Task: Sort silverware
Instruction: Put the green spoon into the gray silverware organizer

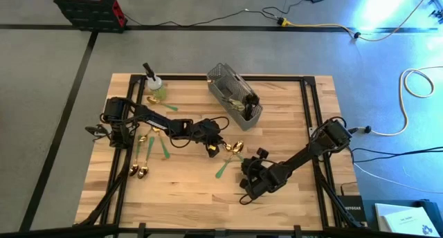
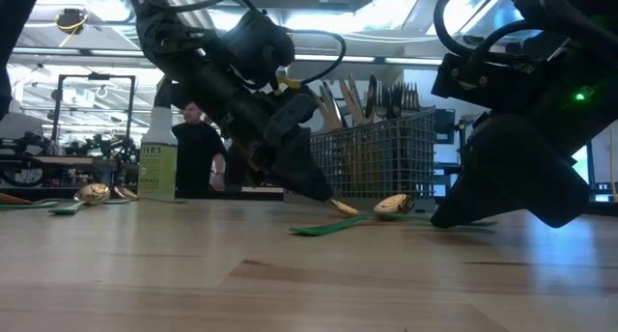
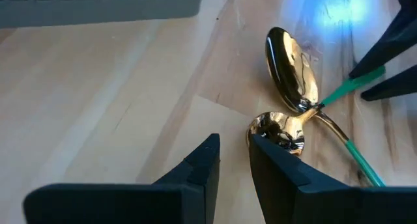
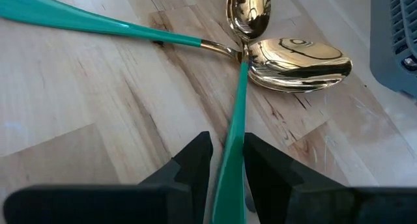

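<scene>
High view: pale wooden desk [image 1: 208, 189] with black frame rails. Left pincer [image 1: 212, 149] sits mid-frame, just left of two gold-bowled spoons with green handles [image 1: 234, 149] that cross near centre. Right pincer [image 1: 247, 174] is lower right of them, at the end of one green handle. More gold-and-green silverware [image 1: 144, 162] lies scattered at left-centre. Grey wire-mesh caddy [image 1: 235, 96] sits upper centre with utensils inside; small spray bottle with green liquid [image 1: 154, 86] sits upper left of the desk.

Low view: left pincer [image 2: 309, 182] tips down to the desk beside the gold spoon bowls [image 2: 391, 207] at centre; right pincer [image 2: 463, 211] touches down at right. Caddy [image 2: 386, 158] behind, bottle [image 2: 157, 158] at left, another gold spoon [image 2: 92, 192] far left. A person in dark clothes [image 2: 198, 149] stands in the room behind.

Left wrist view: dark fingers [image 3: 277, 165] narrowly apart, nothing between them — one fingertip right against a gold spoon bowl [image 3: 279, 129]; second bowl [image 3: 291, 68] above it.

Right wrist view: fingers [image 4: 189, 162] clamped on a green spoon handle [image 4: 232, 146] at bottom centre — its gold bowl [image 4: 248, 12] at top, the crossing spoon's bowl [image 4: 300, 62] to the right.
</scene>
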You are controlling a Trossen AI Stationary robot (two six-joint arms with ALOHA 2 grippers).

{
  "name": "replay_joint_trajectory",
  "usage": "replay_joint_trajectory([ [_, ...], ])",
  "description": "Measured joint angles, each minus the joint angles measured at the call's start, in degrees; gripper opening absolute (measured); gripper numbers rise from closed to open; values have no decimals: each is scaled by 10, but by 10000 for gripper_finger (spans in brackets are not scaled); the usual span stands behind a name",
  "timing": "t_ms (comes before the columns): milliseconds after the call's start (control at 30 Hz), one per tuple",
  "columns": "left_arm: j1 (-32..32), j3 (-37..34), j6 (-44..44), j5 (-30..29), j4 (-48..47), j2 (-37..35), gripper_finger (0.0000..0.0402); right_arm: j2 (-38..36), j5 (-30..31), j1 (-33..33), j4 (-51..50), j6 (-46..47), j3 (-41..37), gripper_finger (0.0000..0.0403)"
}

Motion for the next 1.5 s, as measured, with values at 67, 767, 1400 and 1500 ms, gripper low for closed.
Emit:
replay_joint_trajectory([
  [67,0,0,-1,0,1,2,68,0,0,0,1,0,0,78],
  [767,14,20,-13,49,6,1,72,0,0,0,2,2,0,78],
  [1400,-4,20,-17,57,-27,2,220,0,0,0,2,2,0,78],
  [1500,-7,20,-23,58,-27,3,227,0,0,0,3,2,0,78],
])
